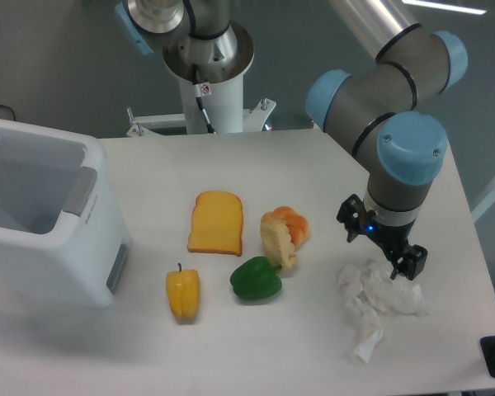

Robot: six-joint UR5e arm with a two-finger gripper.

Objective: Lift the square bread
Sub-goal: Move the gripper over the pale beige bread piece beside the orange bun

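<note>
Golden, the square bread (278,243) lies ungrasped near the orange bun (289,223). The pincer (400,264), open, hangs over crumpled tissue (375,301), well apart; the approach comes next, sideways then down.

This looks like a robotics lab, not a home or a kitchen. A robot arm (396,107) with grey tubes and blue caps stands on a metal base (206,82) bolted at the edge of a plain white table (313,355). The food on it looks like plastic toys: toast (216,223), a yellow pepper (182,294), a green pepper (256,280). The wall behind is bare grey.
</note>
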